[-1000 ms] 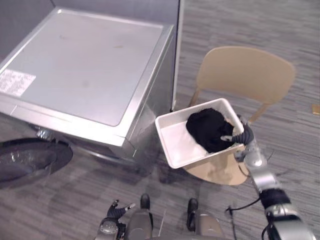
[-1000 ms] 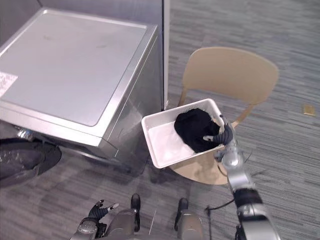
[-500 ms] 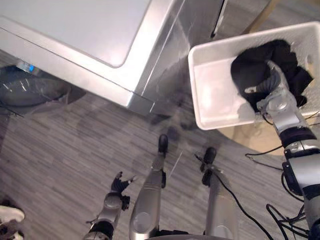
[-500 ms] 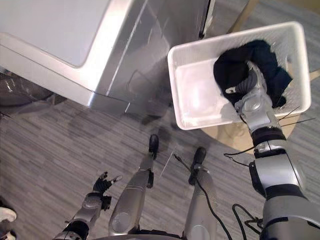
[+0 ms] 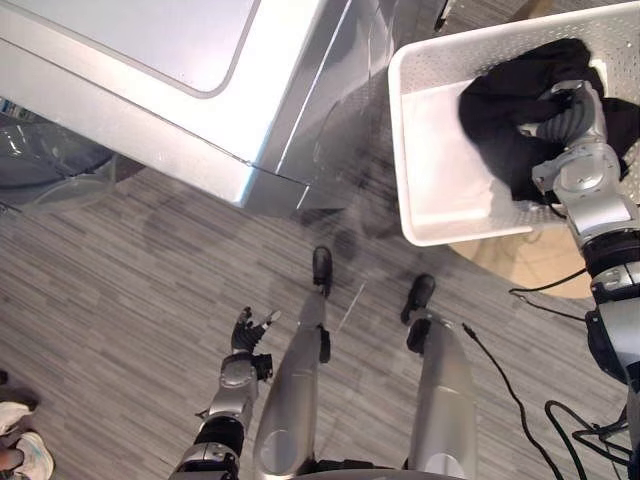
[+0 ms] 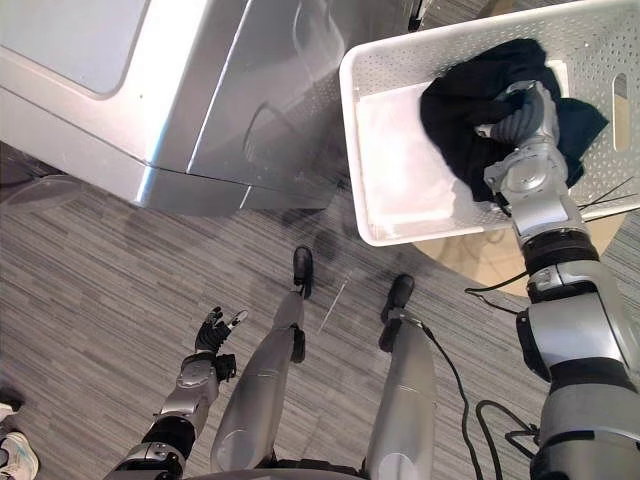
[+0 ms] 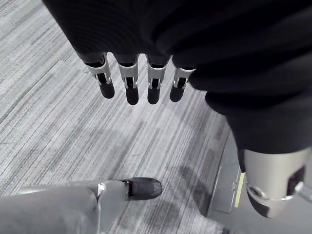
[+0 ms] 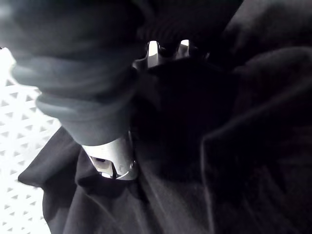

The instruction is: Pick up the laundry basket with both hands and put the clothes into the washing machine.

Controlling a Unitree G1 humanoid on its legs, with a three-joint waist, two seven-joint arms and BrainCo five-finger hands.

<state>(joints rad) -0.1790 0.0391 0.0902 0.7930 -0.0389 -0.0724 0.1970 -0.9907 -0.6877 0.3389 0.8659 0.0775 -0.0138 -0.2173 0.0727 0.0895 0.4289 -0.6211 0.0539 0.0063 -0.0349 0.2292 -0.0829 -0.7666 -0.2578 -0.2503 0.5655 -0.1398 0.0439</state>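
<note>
You are looking down at the basket (image 5: 440,170), which is sitting on the chair (image 5: 530,265), just beside the side wall of the washer (image 5: 150,90). The basket is white, with small holes in its walls. The black clothes (image 5: 510,110) are lying inside it in a heap, on the half that is farther from the washer; the nearer half is showing its bare bottom.

Your right hand (image 5: 572,118) is reaching into the basket from above and is lying on the heap. Its fingers (image 8: 153,48) are sinking into the dark cloth. In the right wrist view their tips are hiding in the folds, so I cannot tell whether they are gripping the clothes or only pressing on them.

Your left hand (image 5: 245,335) is hanging low over the floor (image 5: 120,280), well apart from the basket. In the left wrist view its fingers (image 7: 127,83) are pointing straight out, relaxed, and they are holding nothing.

The washer's round door (image 5: 45,165) is standing open at the front. A person's shoe (image 5: 20,450) is showing on the floor at the lower left edge of the left eye view.
</note>
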